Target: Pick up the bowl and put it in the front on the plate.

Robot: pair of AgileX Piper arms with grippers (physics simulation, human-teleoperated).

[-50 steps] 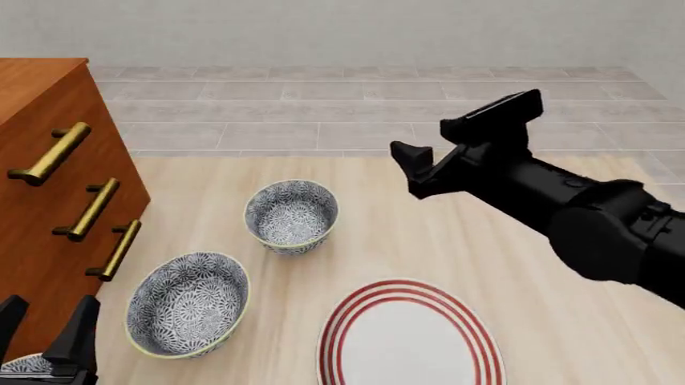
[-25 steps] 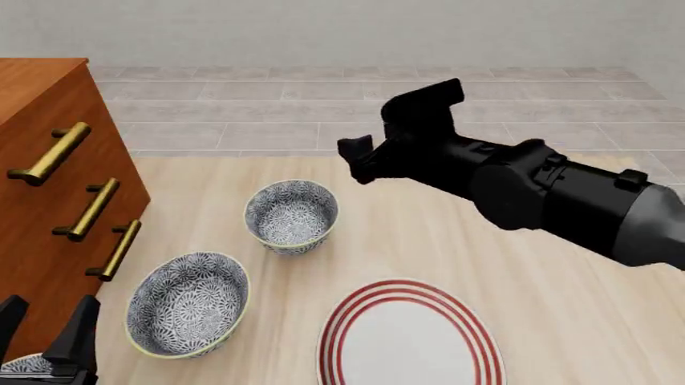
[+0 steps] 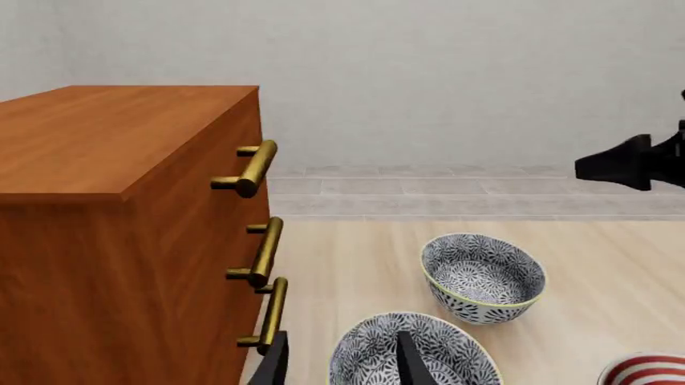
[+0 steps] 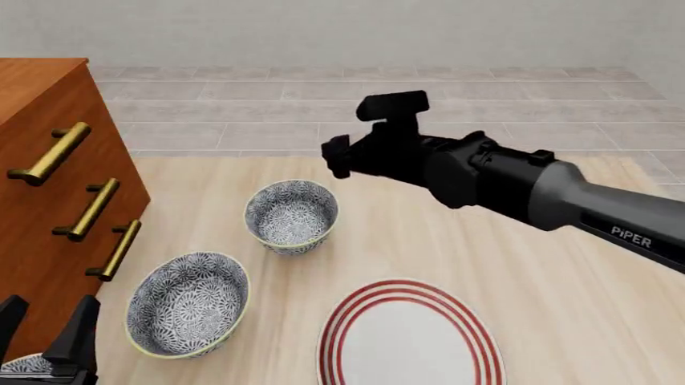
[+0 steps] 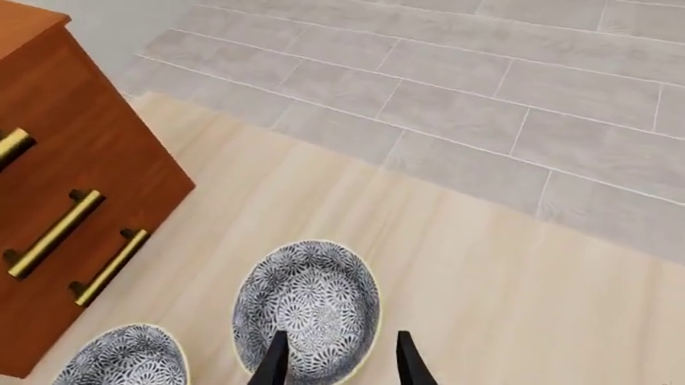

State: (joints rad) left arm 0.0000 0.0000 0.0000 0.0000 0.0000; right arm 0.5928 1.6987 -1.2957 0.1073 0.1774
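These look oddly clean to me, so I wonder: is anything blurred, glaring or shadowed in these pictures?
Front view: all sharp, lighting flat, no glare on the plate, only faint shading under the bowl. Right wrist view: crisp too, the right pincer cut off by the frame edge. Left wrist view: equally even light on the wooden cabinet.

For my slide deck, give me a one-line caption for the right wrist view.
Open right claw poised above the far patterned bowl, wooden drawer cabinet alongside.

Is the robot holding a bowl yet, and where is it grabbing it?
No, nothing is held. The right gripper is open in the air above the far bowl. The left gripper is open too, holding nothing.
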